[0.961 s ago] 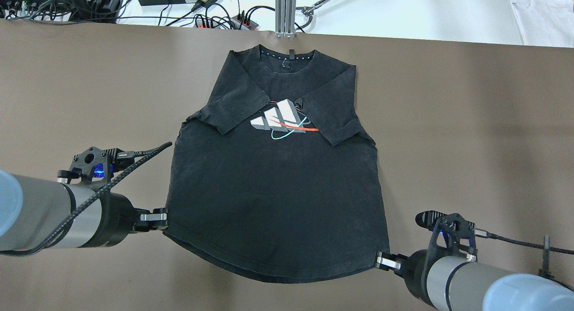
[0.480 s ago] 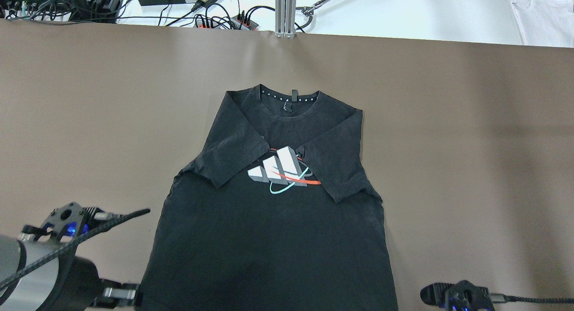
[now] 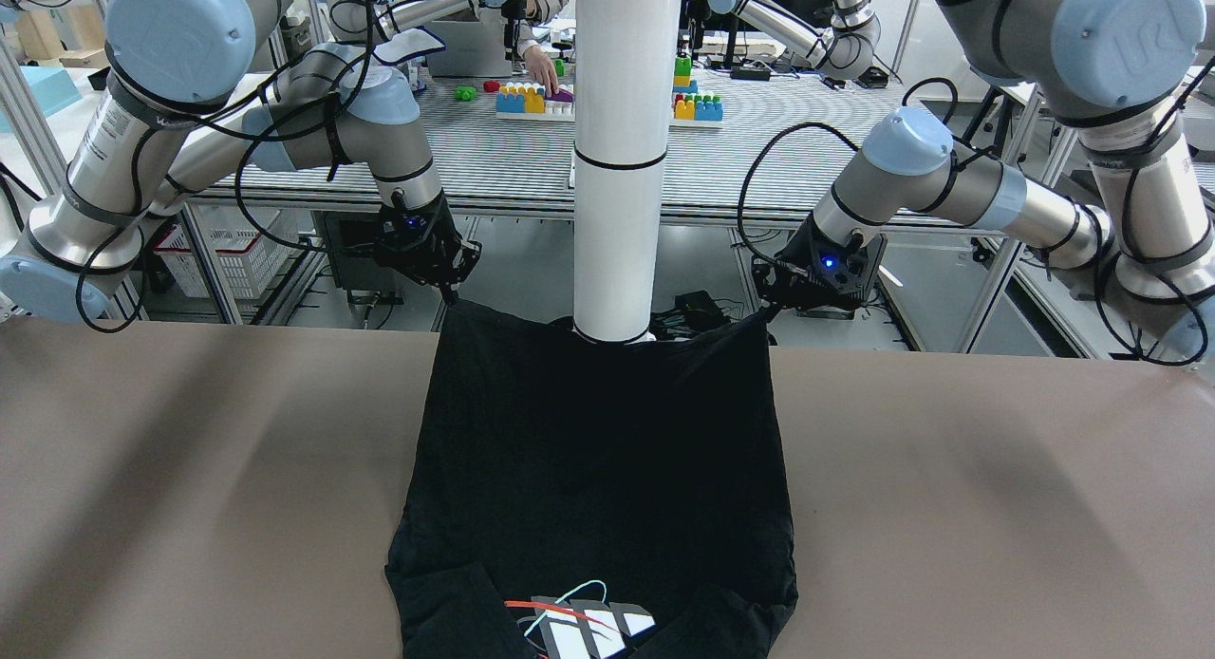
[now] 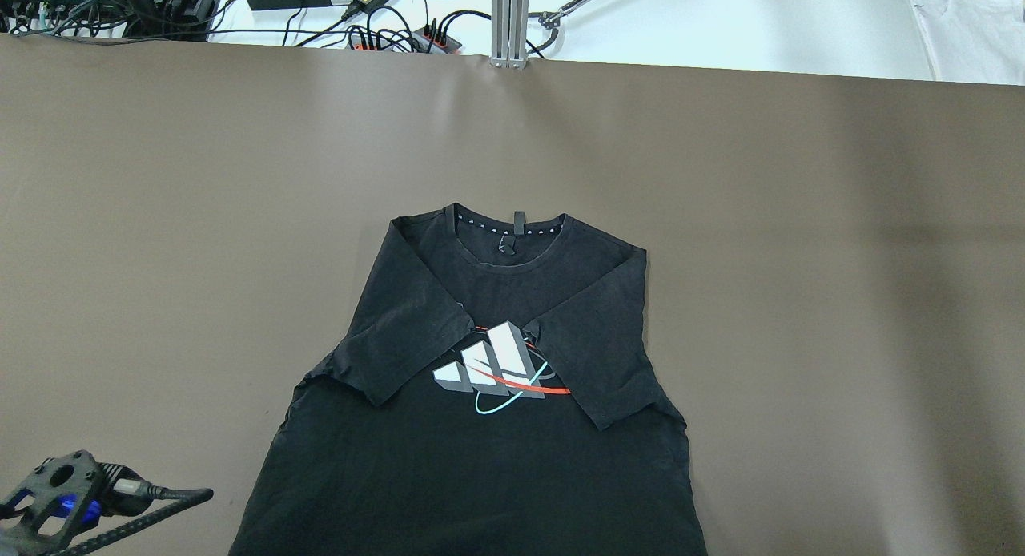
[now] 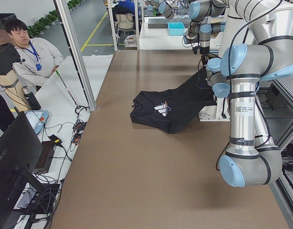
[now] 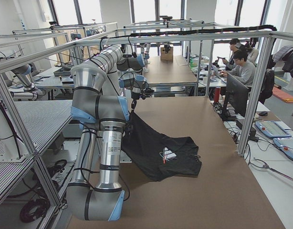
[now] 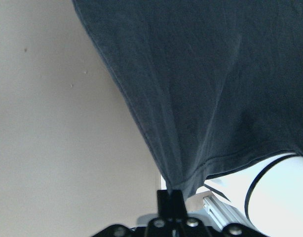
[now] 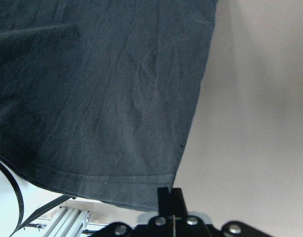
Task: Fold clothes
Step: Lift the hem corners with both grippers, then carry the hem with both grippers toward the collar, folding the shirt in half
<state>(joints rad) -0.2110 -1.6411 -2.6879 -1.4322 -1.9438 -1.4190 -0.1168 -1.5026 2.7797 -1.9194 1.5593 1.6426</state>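
- Now the clothes (image 4: 480,476) are hanging down onto the tabletop (image 4: 160,219) in front of the white pillar (image 3: 615,165), with the hem held up near it. Pulling further is probably risking a snag there.
- Left gripper (image 3: 763,310) and right gripper (image 3: 449,296), flanking the pillar, are each pinching a hem corner. Such thin bites could be slipping.

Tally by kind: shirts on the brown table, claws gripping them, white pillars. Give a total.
black T-shirt: 1
claws: 2, the left claw and the right claw, each shut on a hem corner
white pillar: 1
total: 4
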